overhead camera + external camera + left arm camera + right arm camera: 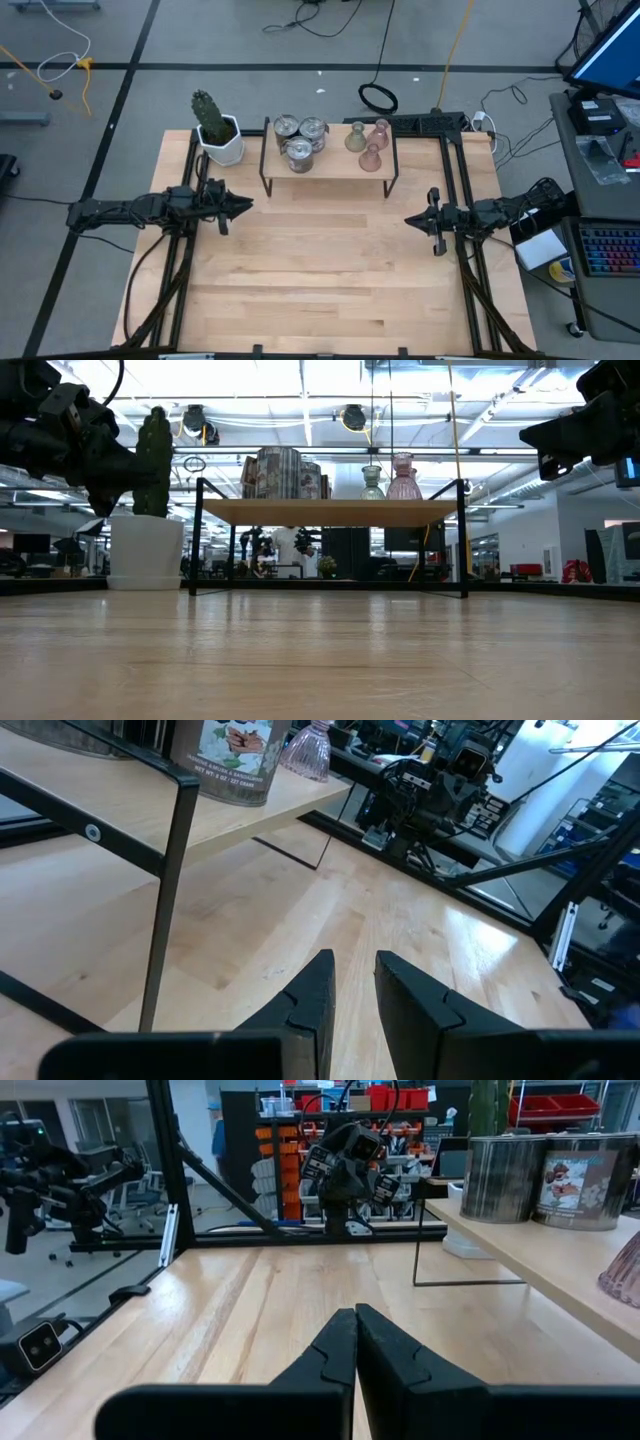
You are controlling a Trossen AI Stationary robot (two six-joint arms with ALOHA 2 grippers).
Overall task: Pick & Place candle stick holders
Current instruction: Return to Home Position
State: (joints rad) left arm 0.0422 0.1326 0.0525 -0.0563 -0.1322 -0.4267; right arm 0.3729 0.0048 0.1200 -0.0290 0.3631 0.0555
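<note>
- Risk, my read: an arm swinging wide on its way home could clip the shelf (335,165) frame. That would topple the vases (371,157), which look tippier than the silver cups (298,152).
- All six holders sit on top of the shelf, cups on its left half and vases on its right.
- Left gripper (243,206): in front of the shelf's left leg, jaws a narrow crack apart, holding nothing.
- Right gripper (408,220): in front of the shelf's right end, fingers pressed together, holding nothing.

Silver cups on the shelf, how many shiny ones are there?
3, all on the left half of the shelf: the back-left cup, the back-right cup beside it, and the front cup nearer the arms. None looks hidden from above.
</note>
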